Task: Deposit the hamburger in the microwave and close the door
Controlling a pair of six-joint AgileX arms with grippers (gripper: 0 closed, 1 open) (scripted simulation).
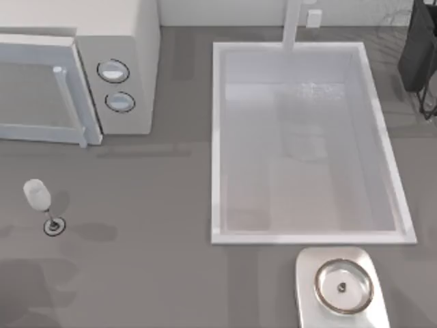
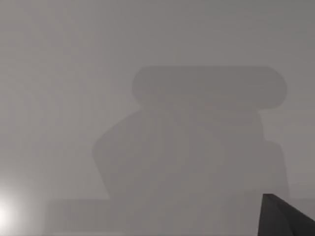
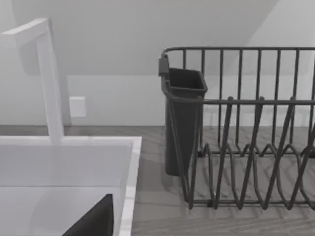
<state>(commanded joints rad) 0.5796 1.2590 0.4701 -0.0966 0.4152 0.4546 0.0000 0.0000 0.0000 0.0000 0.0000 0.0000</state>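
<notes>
We cannot tell where the hamburger lies. No bun rests on the open counter (image 1: 171, 205) around the microwave (image 1: 140, 48), and the pale glass of the door (image 1: 34, 89) is too milky to see through. The door sits flat against the front of the microwave, its slim handle (image 1: 68, 102) just beside the 2 dials (image 1: 113, 71), so we judge it closed or very nearly so. If the hamburger is behind that glass, both steps are done and nothing is left but to keep the arms clear. That is a judgement, since the inside of the microwave is hidden.

Working outward from the microwave, a wine glass (image 1: 37, 195) stands upright on the counter in front of the door, well apart from it. The sink (image 1: 218, 137) lies to the right of the microwave, with the faucet (image 1: 293, 24) at its far rim. A dark dish rack (image 3: 236, 147) stands beyond the sink, on the side away from the microwave.

The left claw (image 2: 283, 219) hangs over bare grey counter, with the arm's shadow cast on it. We cannot place it against the microwave, nor tell whether it is open or closed. The right claw (image 3: 93, 221) is short of the sink, facing the dish rack and well apart from the microwave. We cannot tell its state either. Neither claw has anything visibly in it.
</notes>
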